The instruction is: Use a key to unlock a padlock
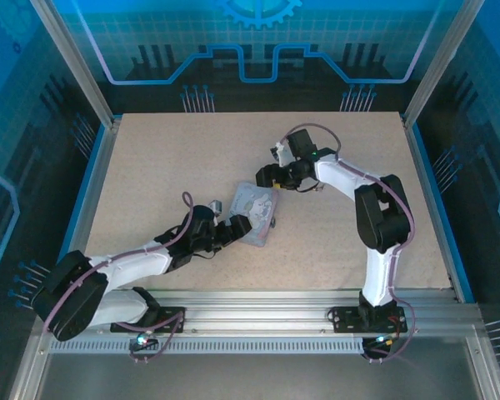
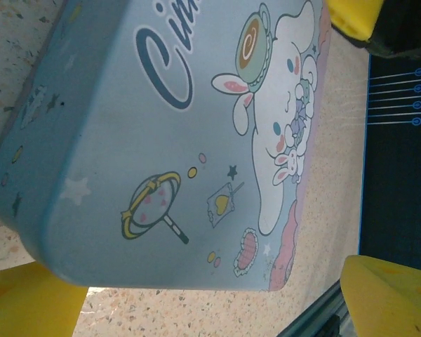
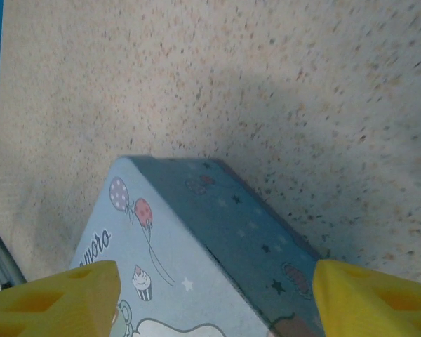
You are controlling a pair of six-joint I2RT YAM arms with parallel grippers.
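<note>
At the tin's near-left corner: left gripper, yellow fingers spread wide astride that corner, gripping nothing. At the tin's far end: right gripper, fingers likewise apart, straddling that end, contact unclear. Padlock at the tin's right edge.

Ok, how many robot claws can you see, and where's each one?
2. The left claw is at the near-left end of the pale blue tin; the right claw is at its far end. None seem hidden.
</note>
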